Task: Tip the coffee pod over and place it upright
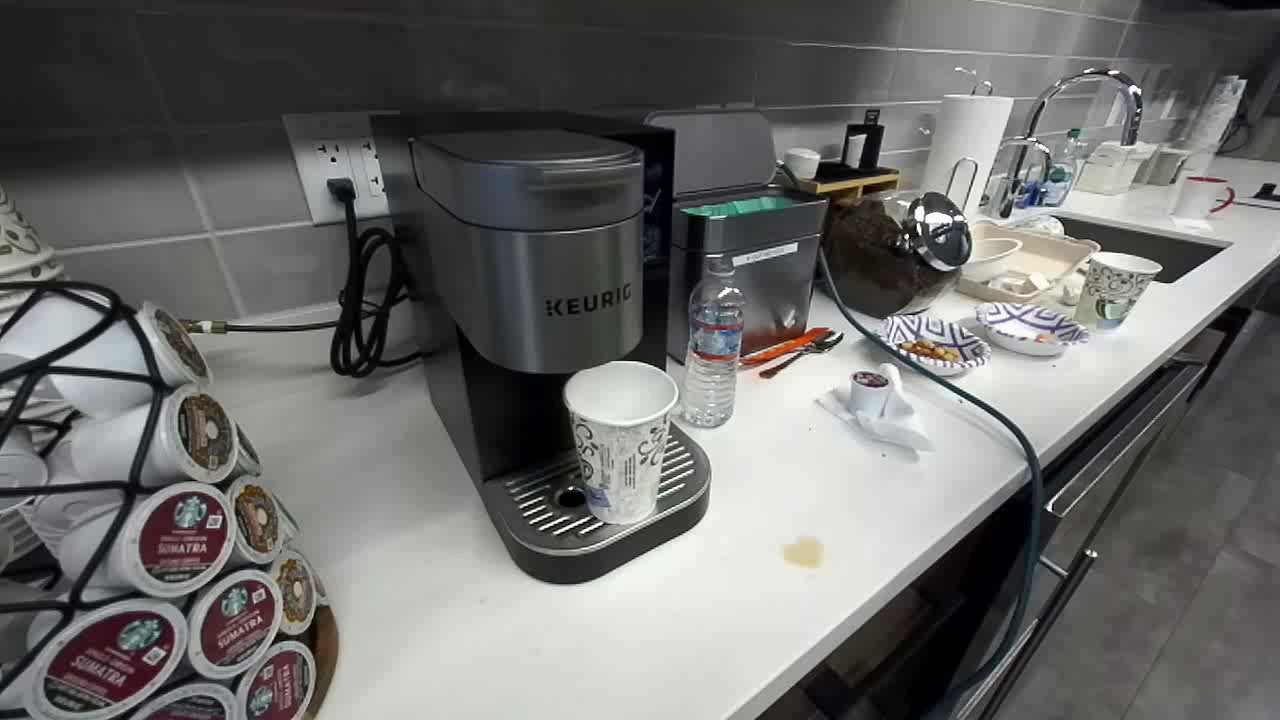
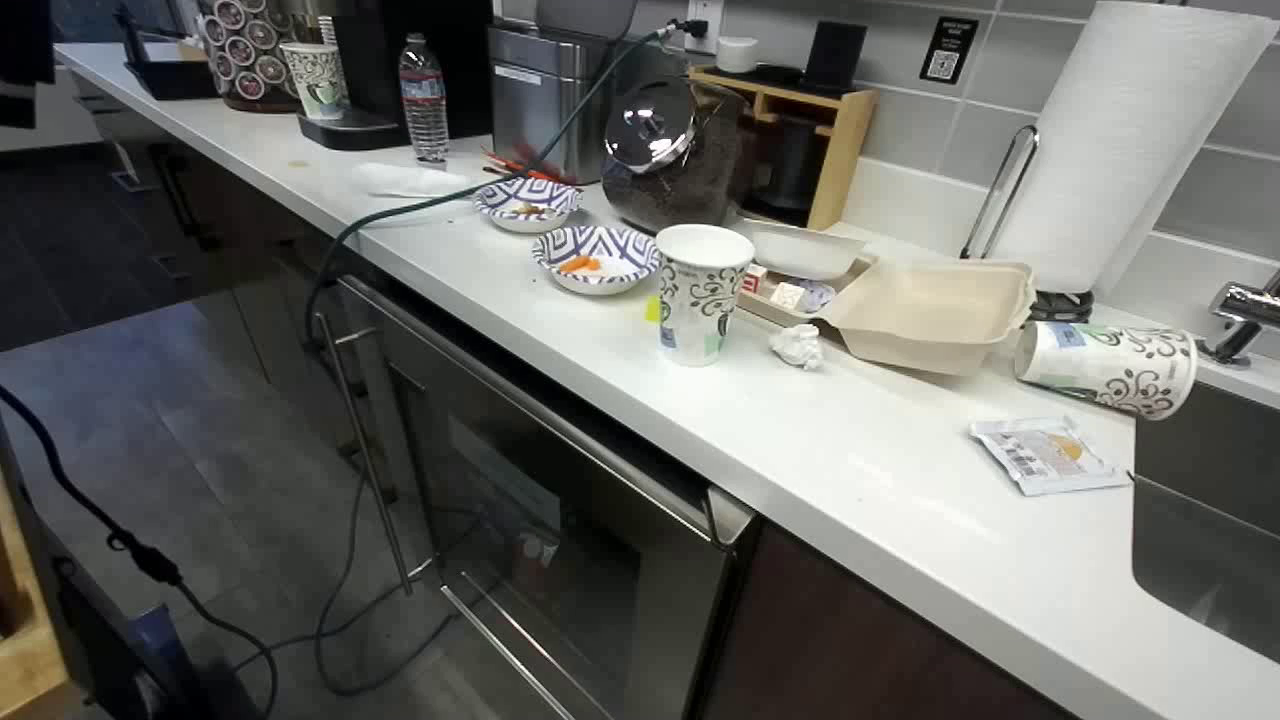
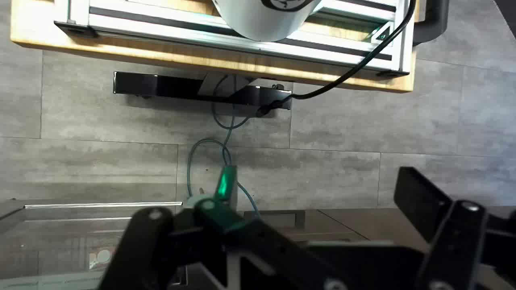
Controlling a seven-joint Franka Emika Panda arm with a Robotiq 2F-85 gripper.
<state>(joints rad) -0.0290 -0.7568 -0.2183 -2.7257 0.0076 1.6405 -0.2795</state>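
Grey, seamed floor (image 3: 338, 121) fills the middle of the wrist view and shows low in both exterior views, where a grey tiled wall (image 1: 200, 60) runs along the back. The glossy white table (image 1: 460, 630) runs diagonally through both, with dark cabinet fronts (image 2: 860, 620) below its edge and, at the lower centre of an exterior view, a glass-doored appliance (image 2: 540, 500). A sink (image 2: 1200, 530) is cut into the table toward the right. A wooden platform (image 3: 121, 47) crosses the top of the wrist view. A dark green cable (image 1: 1036, 500) drapes across the table and over its front edge. Left of centre in an exterior view stands a Keurig coffee maker (image 1: 540, 280) with a slatted drip tray (image 1: 540, 520). Along the bottom of the wrist view is the hand (image 3: 318, 187), its fingers (image 3: 417, 199) spread well apart. Just beside the coffee maker stands a water bottle (image 1: 712, 370), and a patterned paper cup (image 1: 625, 450) is upright on the drip tray. Two patterned bowls (image 1: 1020, 322) sit toward the upper right. A white napkin (image 1: 890, 430) lies right of centre, and on it the coffee pod (image 1: 868, 400) stands upright, its dark red lid (image 1: 870, 380) facing up. Lower down, a tan stain (image 1: 803, 552) marks the table.
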